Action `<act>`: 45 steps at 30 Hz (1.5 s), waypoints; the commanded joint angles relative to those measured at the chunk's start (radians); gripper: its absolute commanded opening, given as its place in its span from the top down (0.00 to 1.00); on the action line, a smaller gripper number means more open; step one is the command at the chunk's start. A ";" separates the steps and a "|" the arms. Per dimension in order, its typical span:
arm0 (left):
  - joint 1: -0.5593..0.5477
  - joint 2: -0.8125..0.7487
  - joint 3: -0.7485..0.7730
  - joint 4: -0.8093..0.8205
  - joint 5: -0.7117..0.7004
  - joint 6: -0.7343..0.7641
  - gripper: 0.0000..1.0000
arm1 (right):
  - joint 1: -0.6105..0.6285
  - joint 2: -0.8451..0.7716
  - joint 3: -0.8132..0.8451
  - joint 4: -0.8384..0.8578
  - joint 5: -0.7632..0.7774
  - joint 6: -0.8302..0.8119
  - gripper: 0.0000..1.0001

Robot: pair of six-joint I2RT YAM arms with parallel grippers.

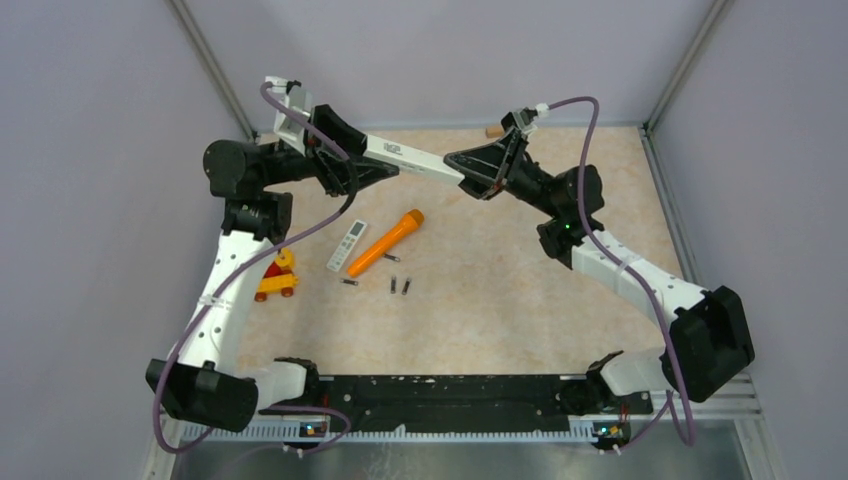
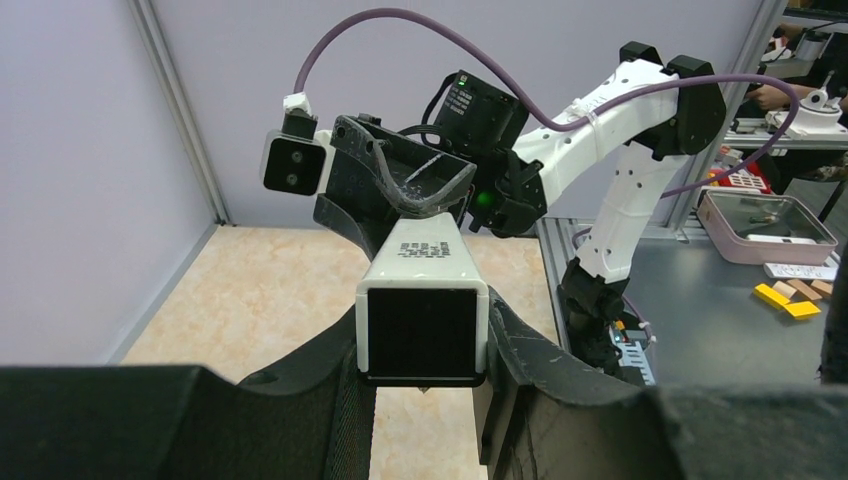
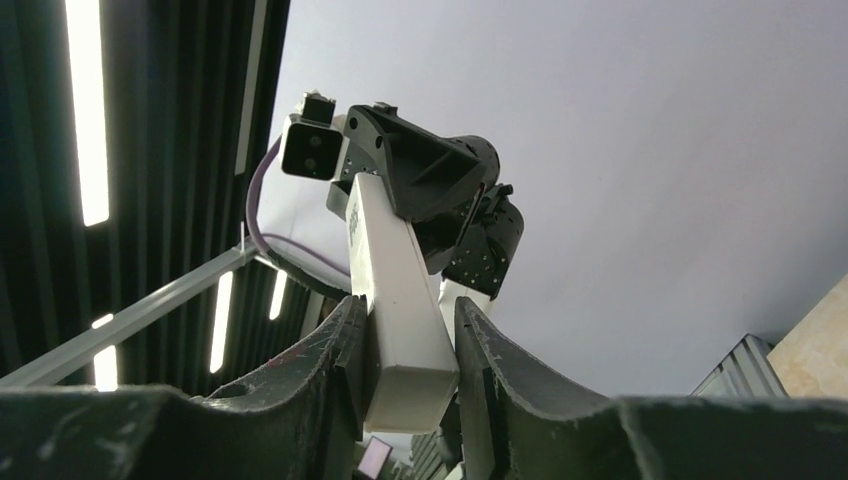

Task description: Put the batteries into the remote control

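White box (image 1: 415,158) spans left-to-right in mid-air, ends clamped by left pincer (image 1: 372,150) and right pincer (image 1: 462,170).

Orange tube (image 1: 385,243); yellow/red toy (image 1: 277,279) nr it; tan bit (image 1: 493,130) at far edge

A white box (image 1: 410,155) hangs above the far part of the bench (image 1: 520,290). One end is clamped in my left end effector (image 1: 378,160) and the other in my right end effector (image 1: 462,168). Below it and nearer to me the tube (image 1: 385,243) lies slanting, with a flat slab (image 1: 347,245) just beside it on its left. The batteries (image 1: 392,285) lie scattered just in front of the tube, apart from one another. A toy (image 1: 277,277) sits further left, beside my left arm.
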 commanded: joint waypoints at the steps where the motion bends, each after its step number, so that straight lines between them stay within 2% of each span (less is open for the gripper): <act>1: -0.002 -0.024 0.000 0.021 -0.028 0.012 1.00 | 0.004 -0.013 -0.013 0.144 0.004 0.014 0.78; 7: 0.002 -0.031 0.020 -0.002 -0.097 -0.010 1.00 | 0.003 -0.038 -0.048 0.194 0.025 -0.008 0.79; 18: 0.004 -0.048 0.022 -0.007 -0.160 -0.030 1.00 | -0.012 -0.074 -0.085 0.107 0.041 -0.037 0.80; 23: 0.003 -0.043 0.020 -0.021 -0.155 -0.017 1.00 | -0.018 -0.085 -0.092 0.057 0.047 -0.054 0.47; 26: 0.004 -0.045 0.019 -0.041 -0.148 0.000 1.00 | -0.024 -0.096 -0.092 0.018 0.044 -0.075 0.35; 28: 0.003 -0.047 0.017 -0.051 -0.142 0.006 1.00 | -0.026 -0.098 -0.093 0.009 0.044 -0.085 0.31; 35: 0.003 -0.044 0.012 -0.057 -0.108 0.011 1.00 | -0.028 -0.094 -0.080 0.020 0.030 -0.108 0.27; 40: 0.003 -0.048 0.009 -0.099 -0.054 0.053 1.00 | -0.034 -0.132 -0.070 -0.082 0.051 -0.189 0.16; 45: 0.003 -0.050 -0.003 -0.104 -0.024 0.057 1.00 | -0.034 -0.117 -0.013 -0.202 0.037 -0.250 0.14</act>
